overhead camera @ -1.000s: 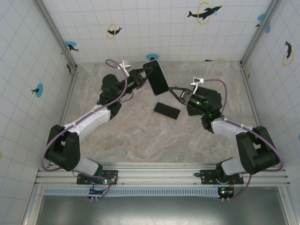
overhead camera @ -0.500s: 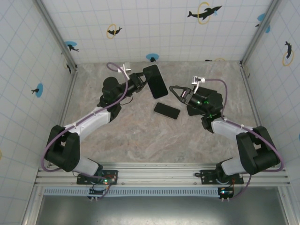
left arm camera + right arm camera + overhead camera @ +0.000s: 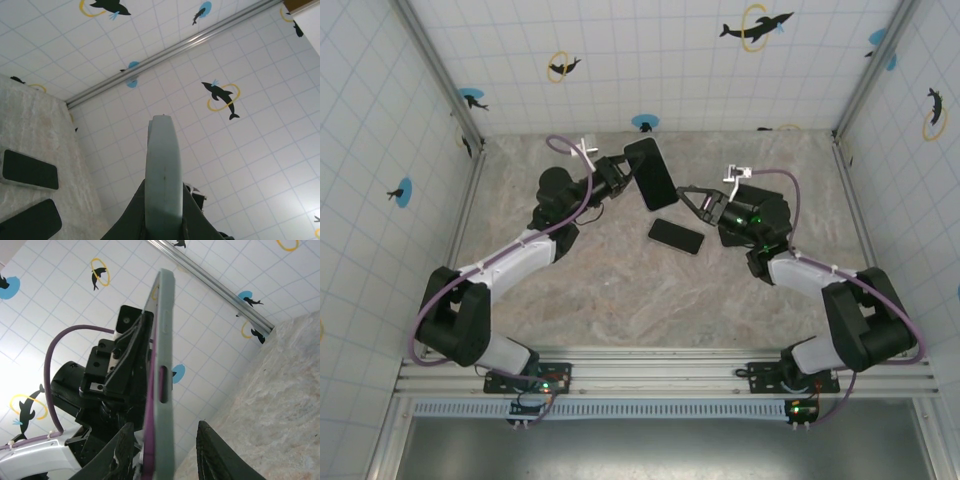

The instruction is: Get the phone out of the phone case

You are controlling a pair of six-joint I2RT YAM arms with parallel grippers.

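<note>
On the marbled table (image 3: 620, 290), the dark phone (image 3: 676, 236) lies flat and bare. It sits just below and on the near side of the right gripper (image 3: 684, 192), apart from its fingers. That gripper stands partly open and grips nothing. In the right wrist view its two fingers (image 3: 214, 455) straddle the lower end of the phone case (image 3: 653, 173), one just beside the case's edge and the other clear of it; whether either touches cannot be told. Beyond it, the left gripper (image 3: 626, 172) is clamped tight on the case and holds it off the table, edge-on to both wrist cameras, with its grey-green shell and glossy black face showing. Farthest back stands the tiled wall (image 3: 650, 60) with its dolphin stickers.
</note>
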